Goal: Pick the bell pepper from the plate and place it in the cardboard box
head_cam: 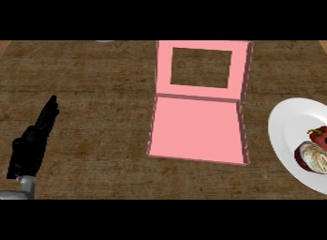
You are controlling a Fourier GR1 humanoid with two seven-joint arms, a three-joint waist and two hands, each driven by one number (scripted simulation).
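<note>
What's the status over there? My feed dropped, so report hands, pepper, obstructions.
Left hand open, resting at lower left. Right hand barely in view at the bell pepper, grip unclear. Pepper on plate beside a frosted cupcake. Pink box open, path unobstructed.

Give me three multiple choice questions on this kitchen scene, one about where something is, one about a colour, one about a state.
1. Where does the bell pepper lie?
A. in the box
B. on the white plate
C. on the bare counter

2. What colour is the cardboard box?
A. pink
B. brown
C. blue

3. How is the left hand?
A. curled round the pepper
B. pressed on the box
C. open, fingers straight, holding nothing

Answers:
1 B, the red pepper sits on the plate at the view's right, beside a frosted cupcake.
2 A, its panels are pink.
3 C, the hand shows at the left, away from box and plate.
</note>
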